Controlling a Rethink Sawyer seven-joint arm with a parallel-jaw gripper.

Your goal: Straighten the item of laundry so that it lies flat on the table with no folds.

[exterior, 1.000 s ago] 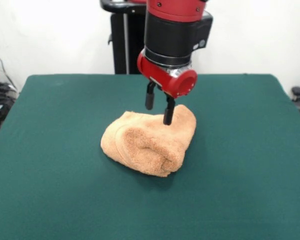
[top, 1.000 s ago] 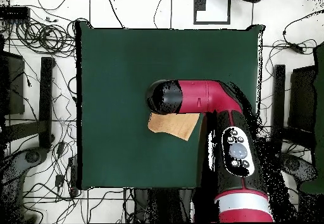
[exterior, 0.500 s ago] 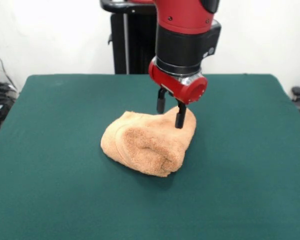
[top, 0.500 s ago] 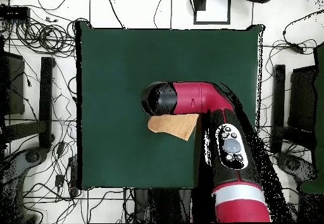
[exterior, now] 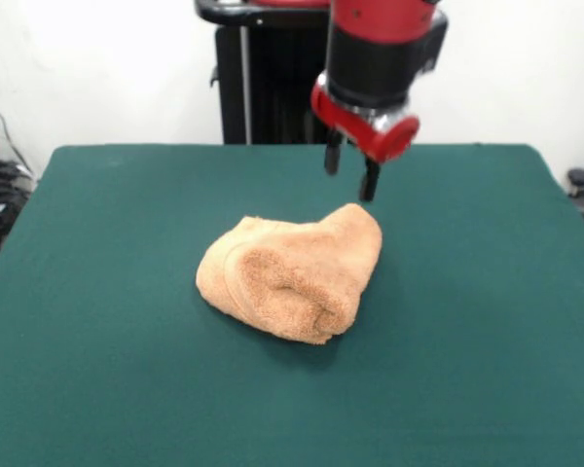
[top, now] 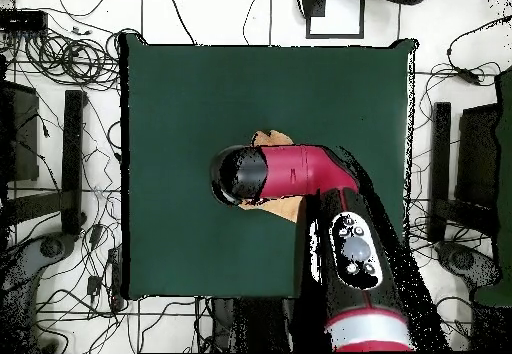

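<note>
Now the gripper (exterior: 352, 172), open and empty, hangs near the far edge of the towel (exterior: 290, 275), still bunched mid-worktop (exterior: 97, 292): no progress.

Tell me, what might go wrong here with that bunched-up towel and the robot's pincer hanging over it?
The open pincer hangs empty above the far right edge of the peach towel, touching nothing. Coming straight down, it may meet bare green table or nip only a thin fold that slips out. The towel is rolled into a thick lump, so grabbing several layers at once would probably drag the whole bundle rather than spread it flat.
</note>
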